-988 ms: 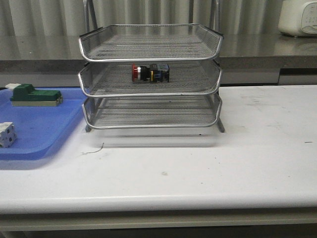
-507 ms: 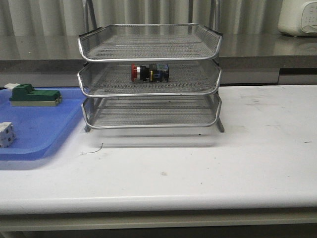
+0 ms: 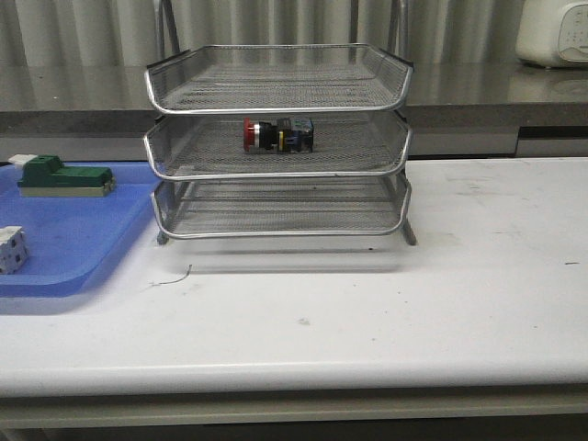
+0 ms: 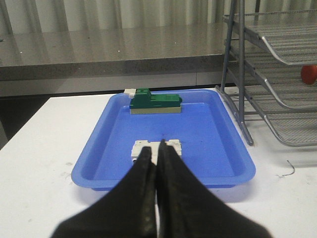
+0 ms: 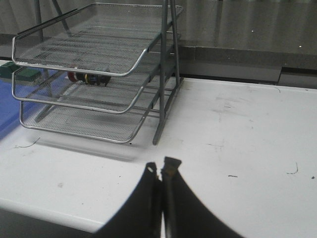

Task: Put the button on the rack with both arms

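Nearest, low in each wrist view: left gripper (image 4: 157, 148) pressed closed on nothing, over the blue tray; right gripper (image 5: 161, 171) likewise closed and empty, over the white table (image 3: 478, 276). Farther, left of frame: blue tray (image 3: 73, 241) with green block (image 3: 64, 176) and white part (image 3: 11, 249). Beyond, upper centre: rack (image 3: 278, 138), 3 tiers, button (image 3: 277, 135) lying on its side in tier 2.

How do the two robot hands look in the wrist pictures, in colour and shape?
Both are dark. The left hand has two black, smooth fingers that widen from narrow tips to a broad base. The right hand has the same tapered shape, with pale worn spots at its tips. No cables or markings show.
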### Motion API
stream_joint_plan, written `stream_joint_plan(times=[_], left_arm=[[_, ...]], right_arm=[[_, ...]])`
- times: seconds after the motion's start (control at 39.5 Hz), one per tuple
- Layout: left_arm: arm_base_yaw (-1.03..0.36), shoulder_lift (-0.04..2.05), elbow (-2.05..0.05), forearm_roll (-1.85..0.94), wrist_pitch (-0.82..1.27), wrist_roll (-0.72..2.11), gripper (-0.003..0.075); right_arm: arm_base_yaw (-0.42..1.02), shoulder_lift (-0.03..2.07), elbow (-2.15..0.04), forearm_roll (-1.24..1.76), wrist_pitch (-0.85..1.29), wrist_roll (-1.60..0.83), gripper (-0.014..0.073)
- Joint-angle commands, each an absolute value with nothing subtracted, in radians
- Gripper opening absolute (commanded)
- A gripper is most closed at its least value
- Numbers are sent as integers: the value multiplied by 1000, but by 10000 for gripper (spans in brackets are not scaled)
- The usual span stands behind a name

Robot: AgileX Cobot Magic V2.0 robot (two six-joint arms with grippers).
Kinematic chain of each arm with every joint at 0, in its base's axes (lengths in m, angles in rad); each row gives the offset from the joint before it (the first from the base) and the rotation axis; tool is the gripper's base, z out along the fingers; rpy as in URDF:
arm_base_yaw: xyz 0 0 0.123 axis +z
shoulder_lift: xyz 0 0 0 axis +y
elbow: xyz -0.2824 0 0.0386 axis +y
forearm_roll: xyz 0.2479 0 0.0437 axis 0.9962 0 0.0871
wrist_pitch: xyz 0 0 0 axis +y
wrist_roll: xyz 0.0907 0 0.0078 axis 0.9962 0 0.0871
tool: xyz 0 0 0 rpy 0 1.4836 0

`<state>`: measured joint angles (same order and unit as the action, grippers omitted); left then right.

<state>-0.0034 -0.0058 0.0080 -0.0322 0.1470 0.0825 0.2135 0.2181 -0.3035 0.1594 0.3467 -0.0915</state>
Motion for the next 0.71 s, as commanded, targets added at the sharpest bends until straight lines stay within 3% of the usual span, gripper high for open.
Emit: stream_joint_plan(times=[0.0, 0.3, 0.68], left_arm=[[-1, -27, 16, -40, 64, 75, -19], [-1, -27, 16, -40, 64, 75, -19], [-1, -27, 16, -40, 64, 75, -19]], right_arm=[[208, 228, -330, 155, 270, -97, -61], [199, 199, -287, 137, 226, -97, -61], [-14, -27, 2, 120, 169, -97, -61]])
